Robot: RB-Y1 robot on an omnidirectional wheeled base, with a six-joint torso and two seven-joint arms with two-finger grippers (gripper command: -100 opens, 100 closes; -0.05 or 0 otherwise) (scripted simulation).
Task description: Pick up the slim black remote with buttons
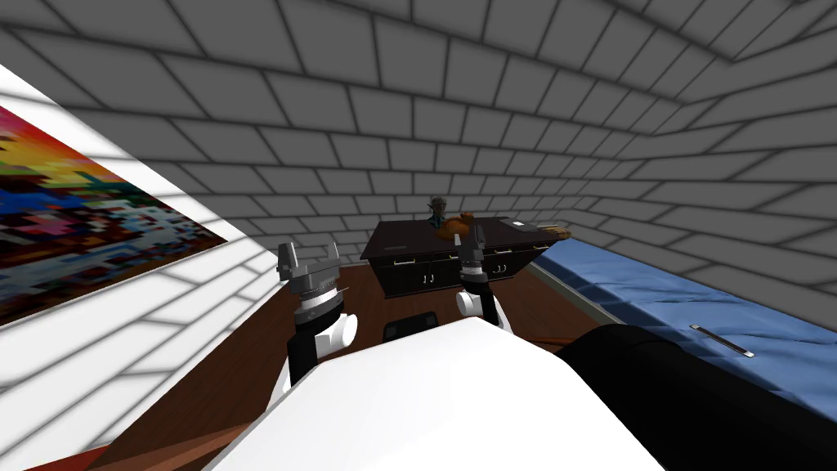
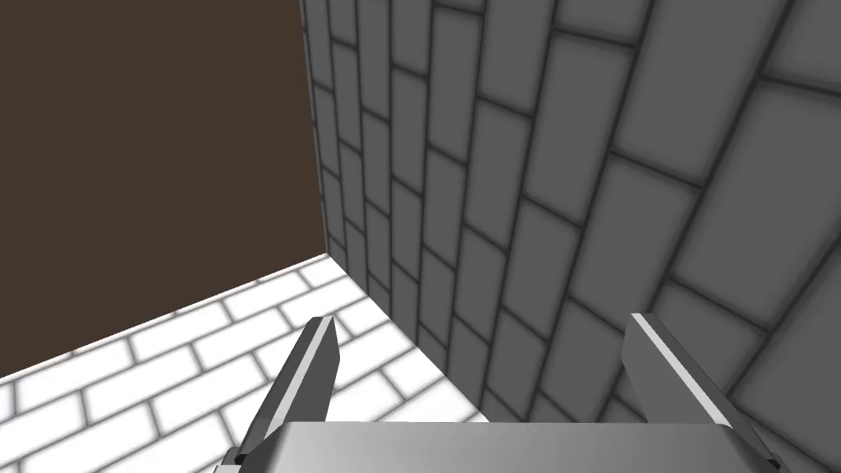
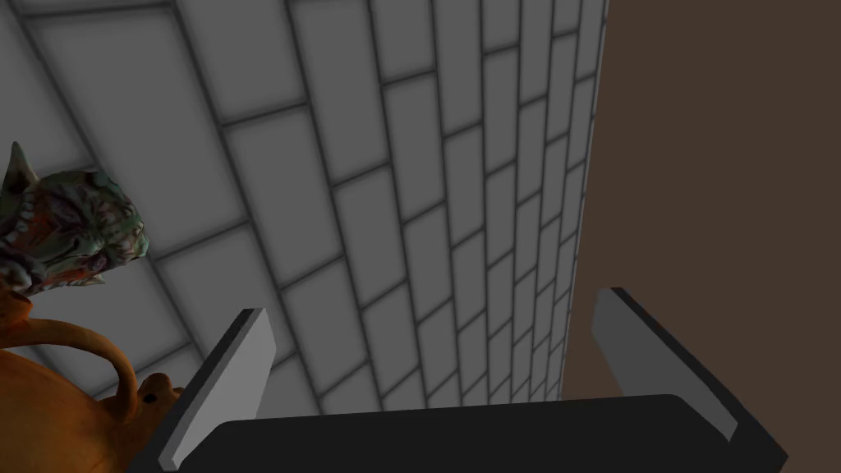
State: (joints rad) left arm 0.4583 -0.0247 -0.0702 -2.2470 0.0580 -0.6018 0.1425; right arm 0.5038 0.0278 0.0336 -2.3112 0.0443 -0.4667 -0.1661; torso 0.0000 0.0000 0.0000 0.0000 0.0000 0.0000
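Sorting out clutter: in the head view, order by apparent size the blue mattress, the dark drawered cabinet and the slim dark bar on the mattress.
1. Blue mattress, though it is nearer the camera.
2. Dark drawered cabinet.
3. Slim dark bar, smallest.

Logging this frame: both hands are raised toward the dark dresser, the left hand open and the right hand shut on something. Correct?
Not quite. The right hand is open too and holds nothing: the right wrist view shows its fingers wide apart with brick wall between them. The rest stands: the left hand is open, and both are raised toward the dark dresser.
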